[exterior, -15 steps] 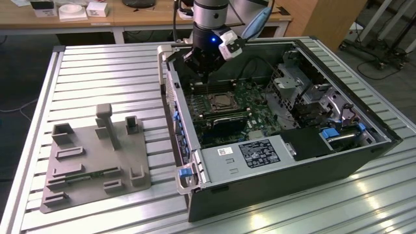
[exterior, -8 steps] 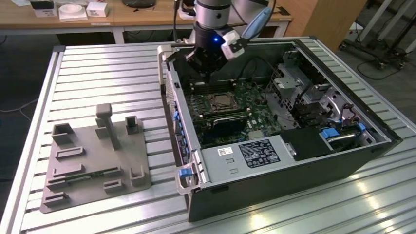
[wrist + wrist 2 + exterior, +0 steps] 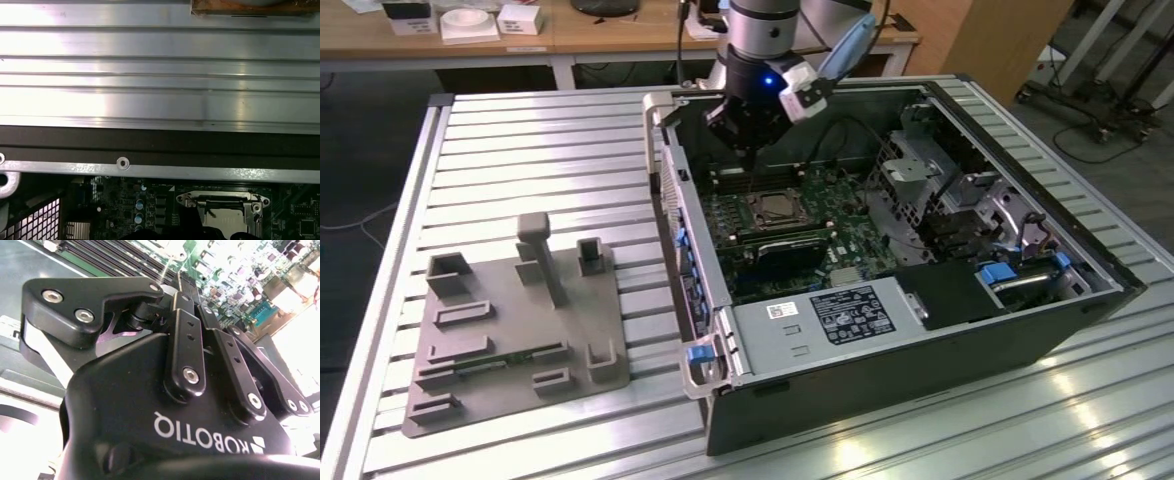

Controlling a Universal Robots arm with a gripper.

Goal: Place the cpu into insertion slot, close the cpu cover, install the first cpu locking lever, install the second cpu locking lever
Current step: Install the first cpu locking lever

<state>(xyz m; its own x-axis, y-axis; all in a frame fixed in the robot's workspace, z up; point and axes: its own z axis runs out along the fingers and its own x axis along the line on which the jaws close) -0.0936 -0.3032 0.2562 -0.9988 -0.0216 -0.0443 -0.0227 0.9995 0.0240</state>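
In the exterior view my gripper (image 3: pixel 744 146) points down into the open computer case, just behind the insertion slot (image 3: pixel 781 208) on the green board. The slot has a silvery rim, and a pale silvery square, the cpu (image 3: pixel 783 207), lies in its middle. I cannot tell the cpu cover apart from the rim. In the second wrist view the gripper (image 3: pixel 170 286) is shut, its fingers (image 3: pixel 186 315) drawn together over the board, and a thin silvery rod (image 3: pixel 167 264) shows just past the tips. The first wrist view shows the insertion slot (image 3: pixel 225 212) below the case wall.
The case's side wall (image 3: pixel 670 190) stands close beside the gripper. A labelled metal box (image 3: pixel 847 315) and a drive cage (image 3: pixel 921 170) fill the rest of the case. A grey fixture plate (image 3: pixel 507 330) lies on the slatted table (image 3: pixel 534 150) at the exterior view's left.
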